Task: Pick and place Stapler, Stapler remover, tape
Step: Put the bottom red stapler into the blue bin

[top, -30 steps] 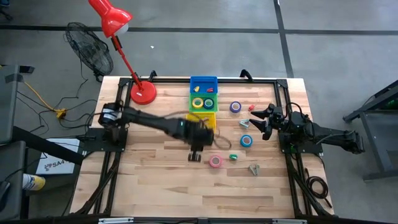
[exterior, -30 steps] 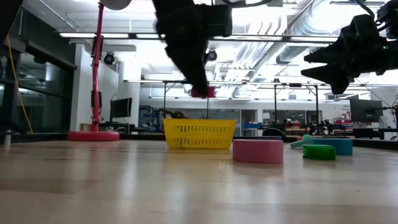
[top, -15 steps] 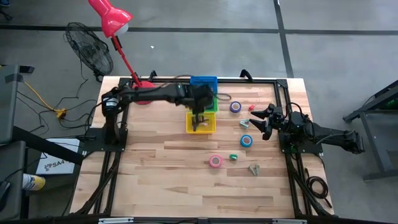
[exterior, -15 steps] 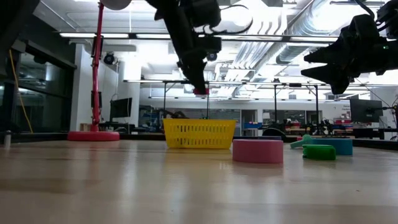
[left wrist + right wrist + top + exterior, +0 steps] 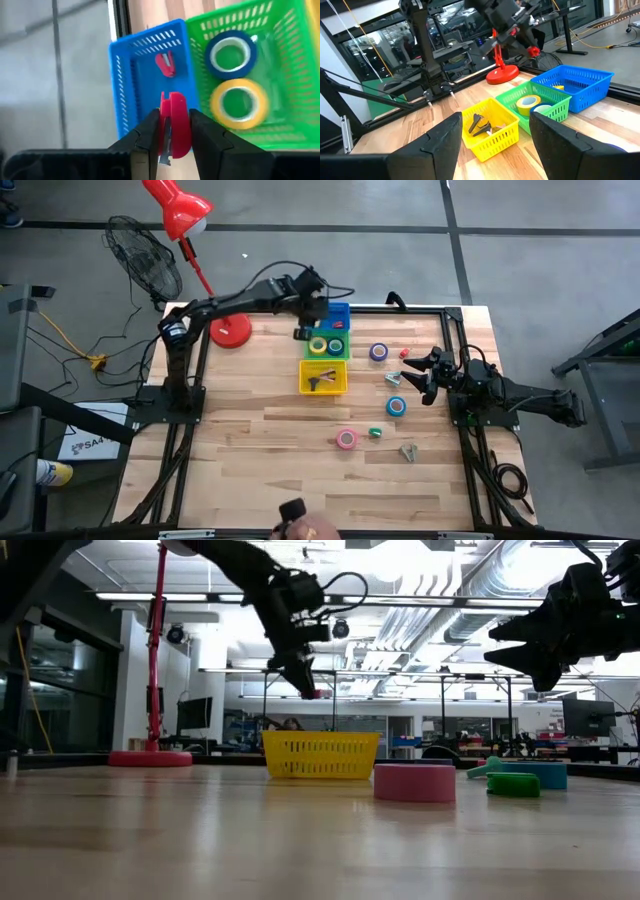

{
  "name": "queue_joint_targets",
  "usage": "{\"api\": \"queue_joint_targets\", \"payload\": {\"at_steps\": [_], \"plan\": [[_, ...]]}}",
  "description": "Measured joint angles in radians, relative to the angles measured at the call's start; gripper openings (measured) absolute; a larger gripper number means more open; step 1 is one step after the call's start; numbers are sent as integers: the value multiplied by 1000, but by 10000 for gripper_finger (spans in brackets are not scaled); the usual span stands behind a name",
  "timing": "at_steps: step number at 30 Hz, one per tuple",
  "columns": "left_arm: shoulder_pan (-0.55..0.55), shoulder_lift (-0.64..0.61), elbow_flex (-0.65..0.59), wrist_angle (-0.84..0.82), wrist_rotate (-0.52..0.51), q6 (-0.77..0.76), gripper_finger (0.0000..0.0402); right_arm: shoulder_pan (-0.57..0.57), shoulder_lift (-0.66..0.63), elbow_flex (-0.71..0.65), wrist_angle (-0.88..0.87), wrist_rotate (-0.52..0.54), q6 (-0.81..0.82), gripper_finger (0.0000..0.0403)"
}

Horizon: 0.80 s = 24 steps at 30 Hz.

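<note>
My left gripper (image 5: pixel 305 331) (image 5: pixel 172 131) hangs at the table's far side, over the blue basket (image 5: pixel 328 312) (image 5: pixel 142 82), shut on a red stapler. A second red stapler lies inside that basket. The green basket (image 5: pixel 326 345) holds a blue tape roll (image 5: pixel 230 54) and a yellow one (image 5: pixel 239 103). Purple (image 5: pixel 379 352), blue (image 5: pixel 397 407) and pink (image 5: pixel 346 439) tape rolls lie flat on the table. My right gripper (image 5: pixel 424 376) (image 5: pixel 492 150) waits open at the right side, above the table. My left gripper pinches the red stapler between its two fingers (image 5: pixel 147 135), coming from above and pointing down. The red body (image 5: pixel 175 107) sticks out beyond the fingertips, and a grey metal part (image 5: pixel 163 156) shows between them. It is lifted clear above the blue basket.
The yellow basket (image 5: pixel 323 377) holds staple removers, one of them dark. A metal staple remover (image 5: pixel 408 451) and small green (image 5: pixel 375 433), red (image 5: pixel 405 352) and teal (image 5: pixel 393 379) pieces lie on the right. The red lamp's base (image 5: pixel 230 329) is far left. A person (image 5: pixel 300 525) shows at the near edge.
My left gripper has travelled from the table's middle, beside the pink tape, toward the far edge, passing over the yellow basket to the blue one. It has stayed shut on the red stapler, carried clear of the table. A person has come in at the near edge.
</note>
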Motion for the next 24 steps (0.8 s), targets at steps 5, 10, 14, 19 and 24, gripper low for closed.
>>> {"api": "queue_joint_targets", "payload": {"at_steps": [5, 10, 14, 19, 24], "plan": [[52, 31, 2, 59, 82, 163, 82, 0, 0, 0, 0, 0, 0, 223], [92, 69, 0, 71, 102, 157, 82, 0, 0, 0, 0, 0, 0, 222], [112, 78, 3, 117, 117, 74, 82, 0, 0, 0, -1, 0, 0, 222], [125, 102, 3, 186, 154, -79, 82, 0, 0, 0, -1, 0, 0, 222], [135, 150, 54, 180, 211, -236, 82, 0, 0, 0, -1, 0, 0, 222]]}}
